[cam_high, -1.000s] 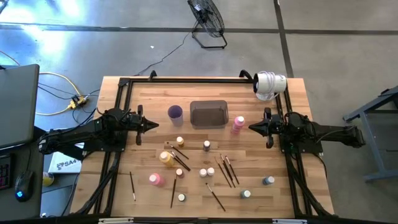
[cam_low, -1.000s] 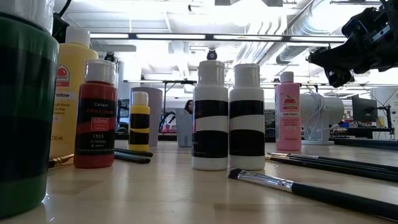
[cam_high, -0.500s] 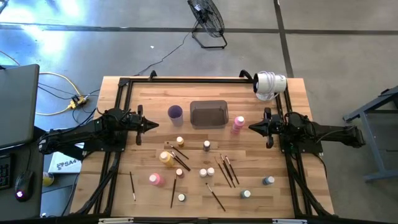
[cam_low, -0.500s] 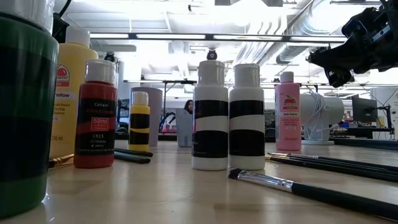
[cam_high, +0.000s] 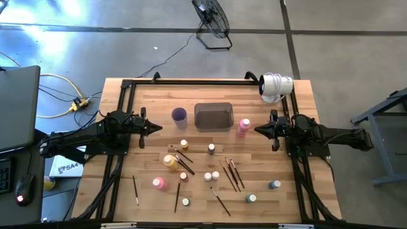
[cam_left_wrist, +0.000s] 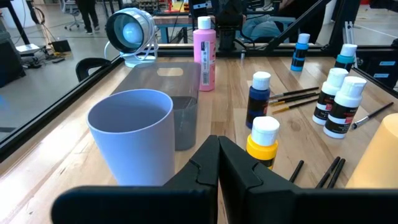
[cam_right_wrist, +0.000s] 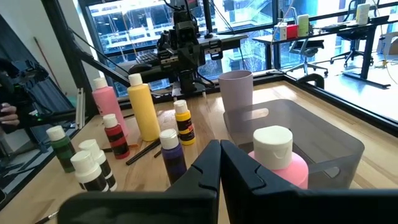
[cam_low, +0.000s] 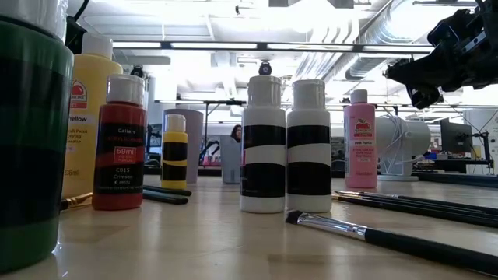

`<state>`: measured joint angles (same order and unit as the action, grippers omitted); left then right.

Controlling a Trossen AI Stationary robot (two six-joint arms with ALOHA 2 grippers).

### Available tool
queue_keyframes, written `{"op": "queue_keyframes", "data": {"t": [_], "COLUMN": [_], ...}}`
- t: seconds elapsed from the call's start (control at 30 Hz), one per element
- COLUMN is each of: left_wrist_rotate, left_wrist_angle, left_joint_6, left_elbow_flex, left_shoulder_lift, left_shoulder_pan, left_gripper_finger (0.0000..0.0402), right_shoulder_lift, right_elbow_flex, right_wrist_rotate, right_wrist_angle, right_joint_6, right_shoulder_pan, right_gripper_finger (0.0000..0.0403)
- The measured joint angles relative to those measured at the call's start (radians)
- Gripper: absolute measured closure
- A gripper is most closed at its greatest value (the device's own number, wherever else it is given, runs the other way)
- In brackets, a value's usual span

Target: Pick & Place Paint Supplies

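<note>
**Both Arms Level and Idle; Paint Supplies Spread Across the Table**

The left arm is seen extended level over the left side of the wooden table (cam_high: 305,102). The left gripper (cam_high: 157,128) is pointed toward the table's centre, its fingers pressed together and nothing held between them. It is positioned near the purple cup (cam_high: 179,115), clear of it.

The dark grey tray (cam_high: 213,116) is found just right of the cup, at the middle of the table toward the far edge. A tall pink bottle (cam_high: 244,125) stands just beside the tray's right end.

The remaining supplies are laid out nearer the front edge. A yellow-orange bottle (cam_high: 170,161) and a second pink bottle (cam_high: 158,183) are noted left of centre. Two black-and-white bottles (cam_high: 212,176) stand together at centre, with other small bottles scattered around them. Thin paintbrushes (cam_high: 231,173) lie loose on the wood: one alone at the left, several crossing beside the yellow-orange bottle, and a cluster right of centre. A teal-capped bottle (cam_high: 274,184) stands near the right front.

The right arm is seen extended level from the right side. The right gripper (cam_high: 258,130) is pointed toward the centre, fingers pressed together and empty, just right of the tall pink bottle and apart from it.
</note>
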<state>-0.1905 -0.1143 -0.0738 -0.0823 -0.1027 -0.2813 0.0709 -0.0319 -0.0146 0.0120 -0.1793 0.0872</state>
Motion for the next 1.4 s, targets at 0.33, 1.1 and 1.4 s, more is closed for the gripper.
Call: {"op": "queue_keyframes", "data": {"t": [0.33,1.1,1.4], "left_wrist_rotate": [0.0,0.0,0.0], "left_wrist_angle": [0.0,0.0,0.0], "left_joint_6": [0.0,0.081,0.079], "left_elbow_flex": [0.0,0.0,0.0], "left_shoulder_lift": [0.0,0.0,0.0], "left_shoulder_pan": [0.0,0.0,0.0], "left_gripper_finger": [0.0402,0.0402,0.0402], "right_shoulder_lift": [0.0,0.0,0.0], "right_elbow_flex": [0.0,0.0,0.0], "right_wrist_rotate": [-0.014,-0.014,-0.014], "right_wrist_angle": [0.0,-0.001,-0.001], "right_joint_6": [0.0,0.0,0.0], "right_shoulder_pan": [0.0,0.0,0.0], "right_gripper_finger": [0.0401,0.0401,0.0401]}}
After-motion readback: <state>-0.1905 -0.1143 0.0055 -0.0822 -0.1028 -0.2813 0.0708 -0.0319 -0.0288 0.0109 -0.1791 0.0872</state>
